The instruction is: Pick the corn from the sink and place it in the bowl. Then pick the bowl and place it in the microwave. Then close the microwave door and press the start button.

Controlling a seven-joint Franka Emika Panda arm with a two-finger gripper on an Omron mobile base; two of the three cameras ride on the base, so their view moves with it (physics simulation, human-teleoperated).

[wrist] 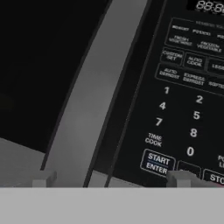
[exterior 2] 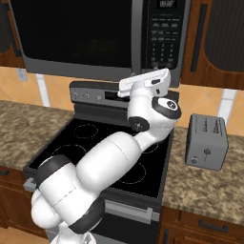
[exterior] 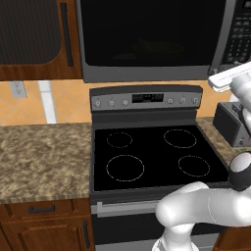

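In the left base view the microwave [exterior: 152,39] hangs above the black stove [exterior: 157,157], and its door [exterior: 147,34] looks shut flat against the front; the white hand [exterior: 230,78] comes in at the right edge, raised to the lower right corner of the microwave, near the button panel [exterior: 240,34]. So I judge that the step in hand is the press of the start button, and to do it well the hand should go straight forward with one fingertip on the button, not with the gap between the fingers over it. In the right base view the arm [exterior 2: 109,157] rises from the lower left and the hand [exterior 2: 145,83] lies almost level, just under the button panel [exterior 2: 164,33] and to the left of the grey toaster [exterior 2: 207,140] on the counter; here I cannot tell how wide the fingers stand. In the hand view the two fingertips [wrist: 186,178] stand far apart at the bottom, so the gripper [wrist: 114,179] is wide open and holds nothing. The start button [wrist: 157,163] lies just up and left of the right fingertip, very close, while the left fingertip is over the door's grey frame [wrist: 89,100]. A small shift of the hand to the left should bring the right tip onto the button; the stop button [wrist: 216,178] beside it is a risk.
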